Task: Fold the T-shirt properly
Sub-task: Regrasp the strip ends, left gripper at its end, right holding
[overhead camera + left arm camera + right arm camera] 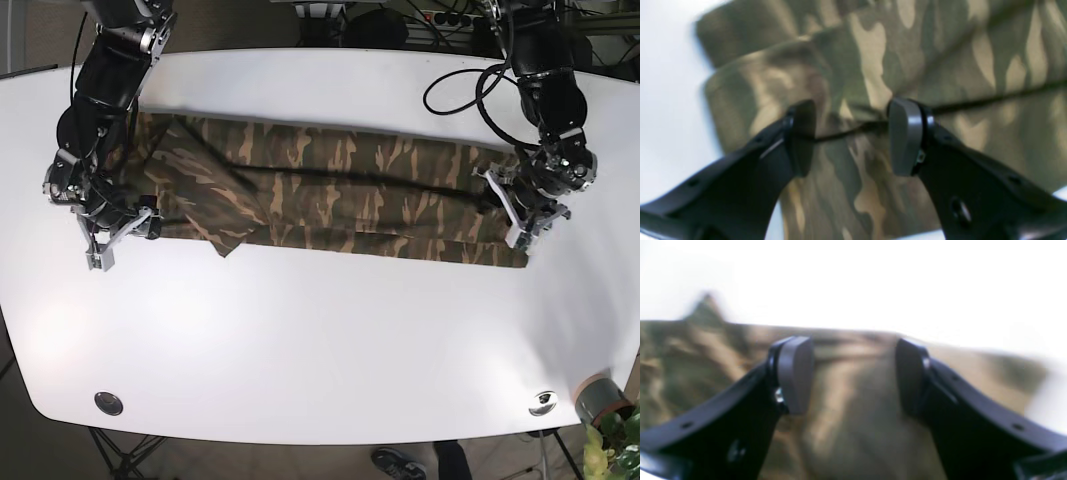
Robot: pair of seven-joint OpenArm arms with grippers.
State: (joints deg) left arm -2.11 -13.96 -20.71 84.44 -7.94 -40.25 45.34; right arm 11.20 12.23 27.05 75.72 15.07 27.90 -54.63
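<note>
the right gripper [128, 228] is hovering with jaws spread at the left end of the camouflage t-shirt [330, 200], which is lying in a long folded band across the white table [320, 340]. the left gripper [510, 210] is sitting spread over its right end.

Lab: white table [320, 340], cables [470, 95], power strip [455, 17].

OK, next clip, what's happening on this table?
A two-armed robot is folding a camouflage T-shirt on a white table. The shirt already lies as a long narrow band across the table. The left pincer is at one end of the band and the right pincer at the other. Both are open over the fabric; neither has gripped any cloth.
</note>
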